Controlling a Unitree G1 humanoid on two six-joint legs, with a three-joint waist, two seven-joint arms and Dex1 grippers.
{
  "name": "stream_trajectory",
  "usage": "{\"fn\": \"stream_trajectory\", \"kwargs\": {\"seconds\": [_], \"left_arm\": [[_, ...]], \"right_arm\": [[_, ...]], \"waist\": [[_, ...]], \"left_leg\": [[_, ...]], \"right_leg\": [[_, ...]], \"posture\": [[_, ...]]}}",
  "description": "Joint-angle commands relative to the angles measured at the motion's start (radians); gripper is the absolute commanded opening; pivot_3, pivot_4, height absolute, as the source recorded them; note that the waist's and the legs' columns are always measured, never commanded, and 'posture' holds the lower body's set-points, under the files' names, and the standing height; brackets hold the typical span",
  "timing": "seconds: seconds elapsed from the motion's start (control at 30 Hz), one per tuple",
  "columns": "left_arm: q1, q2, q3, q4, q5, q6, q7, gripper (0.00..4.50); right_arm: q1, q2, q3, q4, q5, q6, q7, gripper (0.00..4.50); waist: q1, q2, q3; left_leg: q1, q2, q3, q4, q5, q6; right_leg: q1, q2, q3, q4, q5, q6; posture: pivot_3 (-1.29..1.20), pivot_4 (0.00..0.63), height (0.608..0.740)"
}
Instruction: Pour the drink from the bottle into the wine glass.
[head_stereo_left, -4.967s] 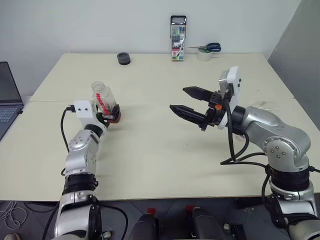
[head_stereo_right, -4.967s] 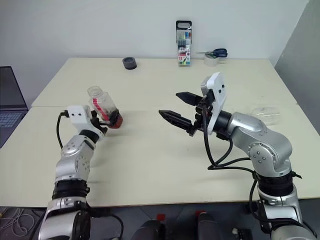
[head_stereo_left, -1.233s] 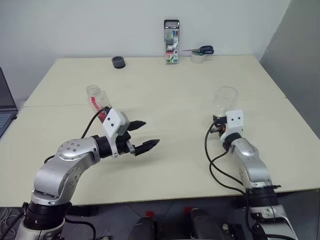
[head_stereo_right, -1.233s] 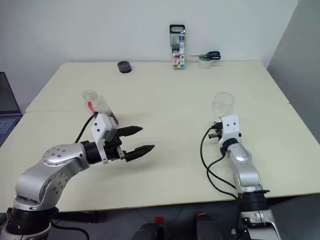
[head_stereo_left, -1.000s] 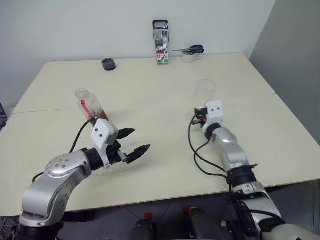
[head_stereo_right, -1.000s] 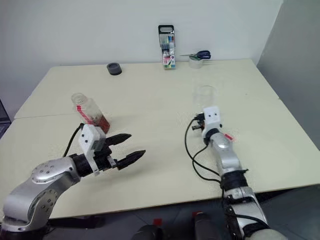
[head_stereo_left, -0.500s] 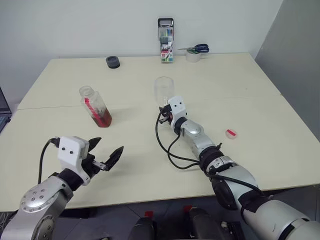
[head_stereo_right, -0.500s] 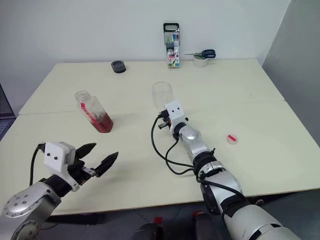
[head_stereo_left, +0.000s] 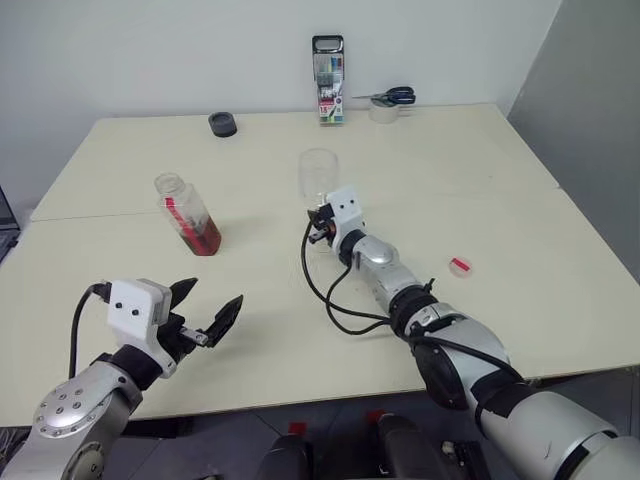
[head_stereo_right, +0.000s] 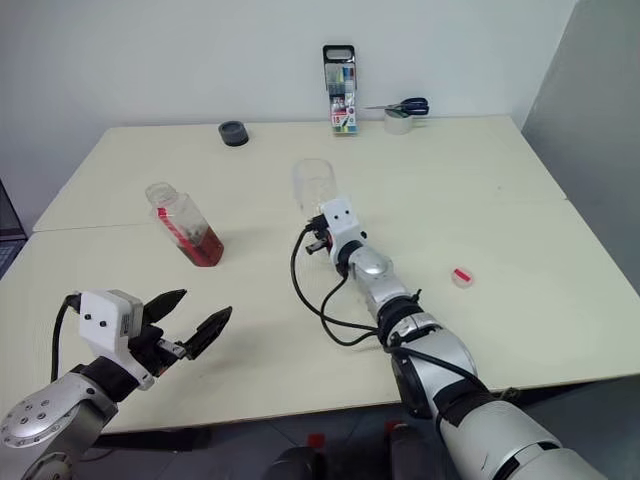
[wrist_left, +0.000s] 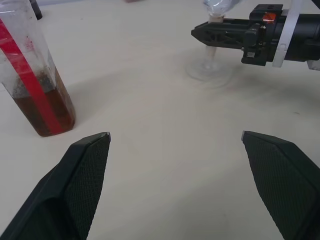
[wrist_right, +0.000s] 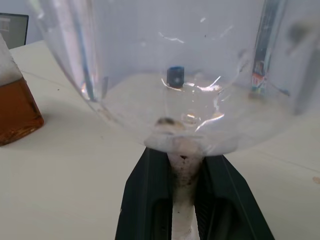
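Standing near the middle of the cream bench (head_stereo_left: 480, 330), the wine glass (head_stereo_left: 318, 176) is upright with its stem pinched between the jaws of the right gripper (wrist_right: 183, 165), which are closed on it just under the bowl. The right arm reaches across from the right side, its white wrist block sitting right in front of the glass. In the left wrist view the glass's round foot rests on the bench surface and the right gripper's black fingers (wrist_left: 220, 35) point in at the stem from the side.

The bottle (head_stereo_left: 187, 214) stands upright and uncapped to the left of the glass, well apart from it, with the drink (head_stereo_left: 203, 236) filling only its lower part. A small pink-red cap (head_stereo_left: 459, 265) lies on the bench to the right of the right arm.

The left gripper (head_stereo_left: 205, 312) hovers low near the bench's front edge, nearer than the bottle, its jaws spread wide and holding nothing.

Along the far edge sit a black round object (head_stereo_left: 222, 124), an upright pack of markers (head_stereo_left: 327, 66), and scissors (head_stereo_left: 385, 96) lying on a roll of tape (head_stereo_left: 380, 112).
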Motion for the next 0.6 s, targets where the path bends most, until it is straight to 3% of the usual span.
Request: {"fn": "stream_trajectory", "kwargs": {"seconds": [0.03, 0.6], "left_arm": [[-0.009, 0.017, -0.001, -0.031, -0.001, -0.010, -0.003, 4.50], [-0.077, 0.040, -0.048, 0.005, -0.005, 0.006, -0.010, 4.50]], "right_arm": [[-0.040, 0.047, 0.001, -0.003, -0.017, -0.045, -0.008, 0.28], [0.039, 0.046, 0.031, -0.002, -0.075, -0.108, -0.012, 0.28]], "waist": [[0.000, 0.000, 0.000], [-0.003, 0.000, 0.000]], "left_leg": [[0.000, 0.000, 0.000, 0.000, 0.000, 0.000], [0.000, 0.000, 0.000, 0.000, 0.000, -0.001]], "right_leg": [[0.000, 0.000, 0.000, 0.000, 0.000, 0.000], [0.000, 0.000, 0.000, 0.000, 0.000, 0.000]], "posture": [[0.00, 0.150, 0.740], [0.00, 0.150, 0.740]]}}
